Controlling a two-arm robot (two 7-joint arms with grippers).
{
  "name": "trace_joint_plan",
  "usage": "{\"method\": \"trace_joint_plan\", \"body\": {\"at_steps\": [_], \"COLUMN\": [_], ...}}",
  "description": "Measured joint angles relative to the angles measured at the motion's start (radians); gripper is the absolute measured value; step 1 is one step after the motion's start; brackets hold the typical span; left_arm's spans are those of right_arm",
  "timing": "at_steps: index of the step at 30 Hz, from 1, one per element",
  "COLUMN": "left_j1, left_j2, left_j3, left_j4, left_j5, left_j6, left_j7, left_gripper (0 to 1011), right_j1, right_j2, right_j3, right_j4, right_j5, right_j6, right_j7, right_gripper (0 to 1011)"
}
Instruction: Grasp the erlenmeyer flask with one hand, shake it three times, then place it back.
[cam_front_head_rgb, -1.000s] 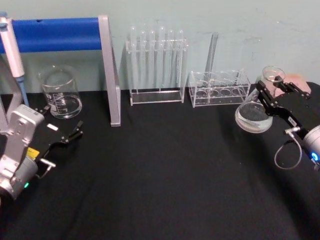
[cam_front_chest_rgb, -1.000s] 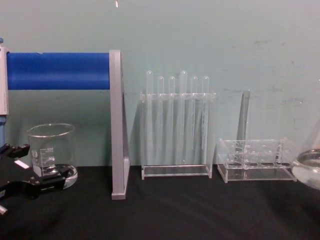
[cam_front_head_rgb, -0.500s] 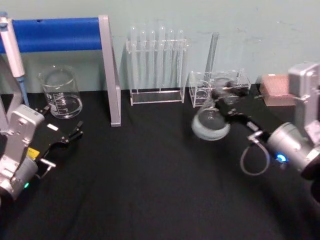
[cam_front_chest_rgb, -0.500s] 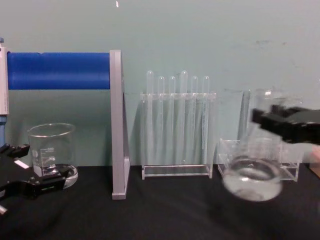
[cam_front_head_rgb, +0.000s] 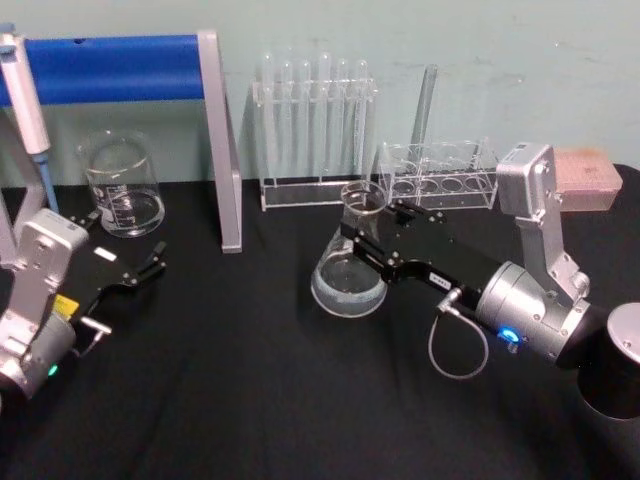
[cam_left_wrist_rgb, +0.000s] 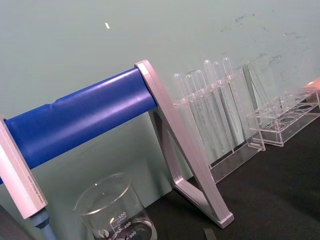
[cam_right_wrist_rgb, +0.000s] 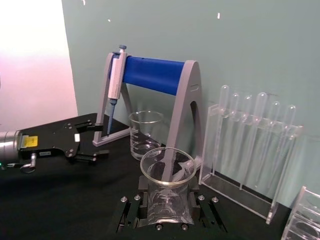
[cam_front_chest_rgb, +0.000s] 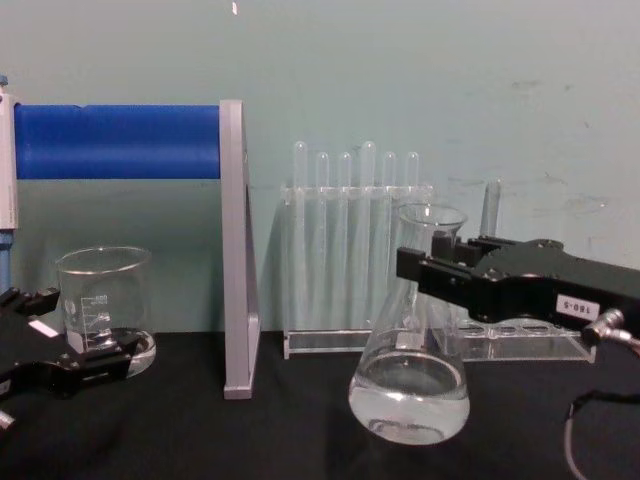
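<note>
Erlenmeyer flask (cam_front_head_rgb: 348, 285), a little clear liquid, slightly tilted, mid-table before test-tube rack (cam_front_head_rgb: 312, 130), neck clamped between right gripper (cam_front_head_rgb: 364, 238) jaws, left gripper (cam_right_wrist_rgb: 105, 140) beside beaker (cam_front_head_rgb: 122, 185), jaws apart

Right arm outstretched forward and leftward, right pincer (cam_front_head_rgb: 368, 230) clamped; left arm low at left, left pincer (cam_front_head_rgb: 128, 236) agape.

light: even, soft | shadows: faint on wall (cam_front_chest_rgb: 450, 80) | glare: blown-out patch (cam_right_wrist_rgb: 30, 60), right wrist view

erlenmeyer flask (cam_front_head_rgb: 348, 285) before rack (cam_front_head_rgb: 312, 140), beaker (cam_front_head_rgb: 122, 187) far left
</note>
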Motion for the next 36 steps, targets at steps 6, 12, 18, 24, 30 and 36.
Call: {"method": "trace_joint_plan", "body": {"at_steps": [6,12,18,24,30,36], "left_j1": [0.000,0.000,0.000,0.000,0.000,0.000], "left_j2": [0.000,0.000,0.000,0.000,0.000,0.000], "left_j3": [0.000,0.000,0.000,0.000,0.000,0.000], "left_j4": [0.000,0.000,0.000,0.000,0.000,0.000], "left_j5": [0.000,0.000,0.000,0.000,0.000,0.000], "left_j6": [0.000,0.000,0.000,0.000,0.000,0.000], "left_j7": [0.000,0.000,0.000,0.000,0.000,0.000], "left_gripper": [1001,1001,1001,1001,1001,1001], "right_j1": [0.008,0.018,0.028,0.041,0.059,0.080], "right_j2": [0.016,0.032,0.042,0.046,0.045,0.038], "right_j3": [-0.019,-0.035,-0.048,-0.060,-0.075,-0.085], "right_j4": [0.005,0.018,0.034,0.050,0.080,0.119], "right_j5": [0.016,0.037,0.055,0.058,0.056,0.055], "right_j6": [-0.004,-0.023,-0.043,-0.048,-0.053,-0.068], "right_j7": [0.015,0.044,0.060,0.060,0.060,0.072], "right_gripper": [452,452,452,452,452,452]}}
